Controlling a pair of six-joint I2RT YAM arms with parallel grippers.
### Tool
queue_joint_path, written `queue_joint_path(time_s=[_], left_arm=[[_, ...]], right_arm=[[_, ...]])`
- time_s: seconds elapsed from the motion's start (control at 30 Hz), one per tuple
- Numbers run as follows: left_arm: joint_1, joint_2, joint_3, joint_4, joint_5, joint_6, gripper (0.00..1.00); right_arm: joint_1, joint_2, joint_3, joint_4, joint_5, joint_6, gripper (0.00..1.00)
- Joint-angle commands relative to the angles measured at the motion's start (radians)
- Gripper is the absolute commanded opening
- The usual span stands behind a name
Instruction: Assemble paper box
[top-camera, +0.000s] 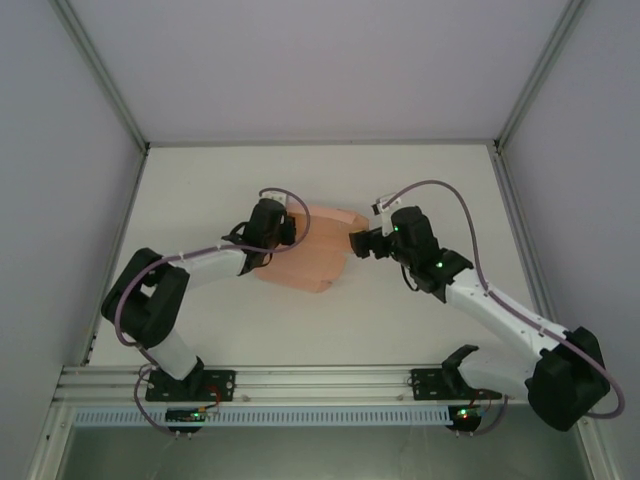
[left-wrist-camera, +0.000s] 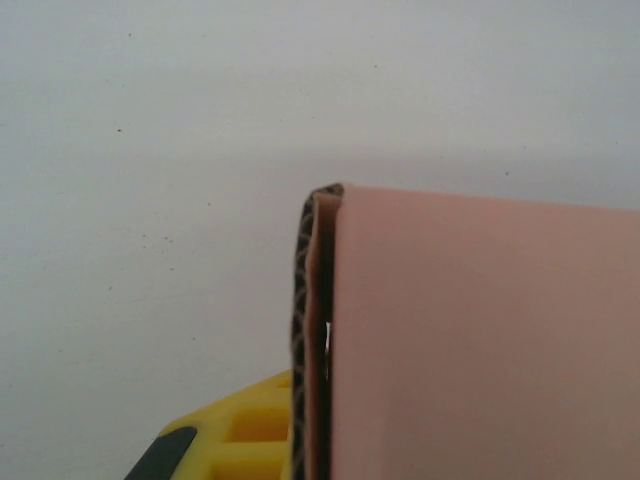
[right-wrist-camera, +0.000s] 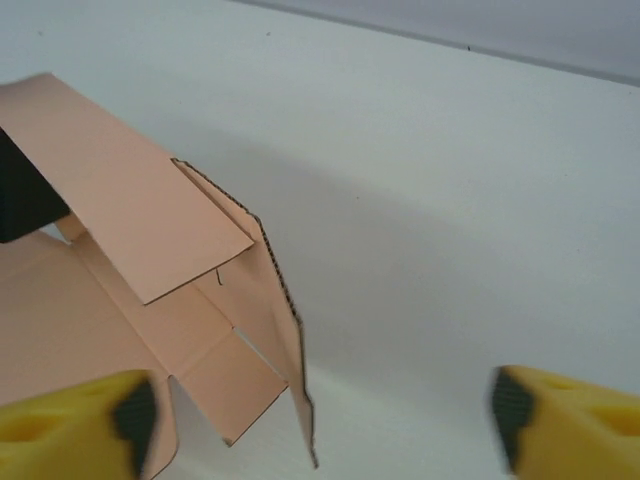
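The left hand (top-camera: 283, 226) is clenched and, as far as I can tell, pinches a doubled side wall of the salmon-pink paper box (top-camera: 322, 252). The box sits half-folded in the middle of the surface (top-camera: 400, 330), between both arms. The right hand (top-camera: 358, 243) hangs released, jaws wide, just beside the box's right edge.

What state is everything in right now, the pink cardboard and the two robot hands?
paper box: partly folded, flaps raised, not closed up.
left fingers: shut on a folded wall of the box.
right fingers: wide open, holding nothing.
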Motion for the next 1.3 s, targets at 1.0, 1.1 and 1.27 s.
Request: queue_joint_path(time_s=[1.0,1.1,1.27], left_arm=[[-0.04,-0.011,0.023,0.016,-0.014,-0.008,0.0],[-0.039,-0.009,0.031,0.006,-0.039,-0.026,0.0],[-0.036,-0.01,0.06,-0.03,-0.075,-0.049,0.0]], right_arm=[[0.052,0.409,0.045,0.592,0.444,0.265,0.99],[0.056,0.361,0.041,0.465,0.453,0.241,0.99],[0.006,0.233,0.018,0.134,0.295,0.254,0.99]])
